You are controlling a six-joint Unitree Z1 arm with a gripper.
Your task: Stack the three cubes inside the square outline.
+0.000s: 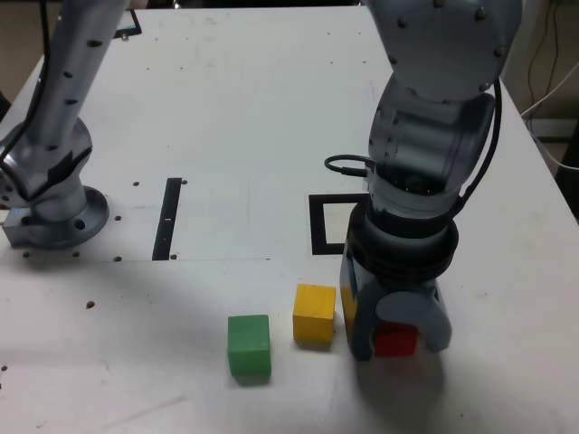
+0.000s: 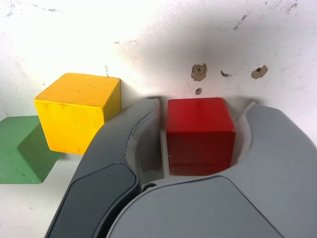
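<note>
The red cube (image 1: 396,340) (image 2: 199,136) rests on the white table near the front, between the two grey fingers of my gripper (image 1: 398,345) (image 2: 203,104). In the wrist view the jaws hug both of its sides. The yellow cube (image 1: 314,314) (image 2: 79,111) sits just to the exterior view's left of the gripper, apart from it. The green cube (image 1: 249,344) (image 2: 20,148) lies further left, near the yellow one. The square outline (image 1: 316,226) is behind the cubes, and my arm hides its right part.
A narrow black strip (image 1: 168,217) lies on the table at the exterior view's left. The arm's base (image 1: 54,212) is bolted at the far left edge. Cables (image 1: 552,90) hang off the table's right side.
</note>
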